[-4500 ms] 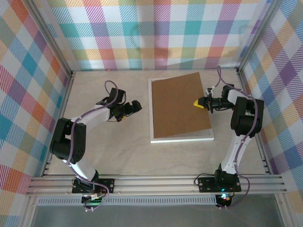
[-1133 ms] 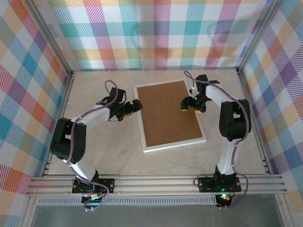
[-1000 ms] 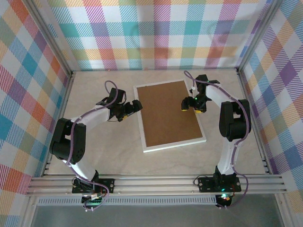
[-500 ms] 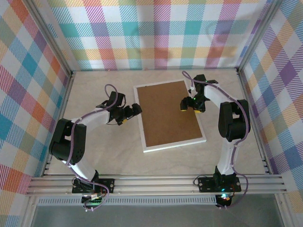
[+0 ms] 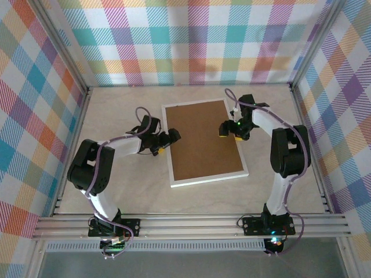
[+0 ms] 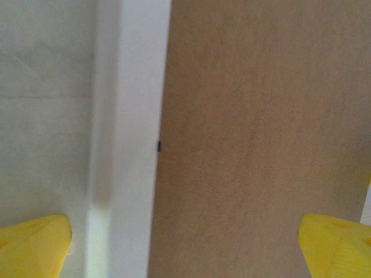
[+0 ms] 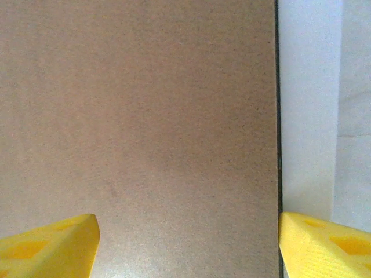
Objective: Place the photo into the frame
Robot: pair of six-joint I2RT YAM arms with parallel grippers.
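Flat on the surface with the board seated inside, the frame is flanked at its side edges by the left claw and right claw, both spread empty; judged stiff but fragile, it is best gripped at the rim.

pale table with one white frame lying flat on it
the cream, faintly veined table spreads out to the outer side of each of my grippers. the frame lies flat on it, slightly askew, its left rim directly below my left gripper and its right rim directly below my right gripper. between the two, a brown backing board fills the frame up to its white border.
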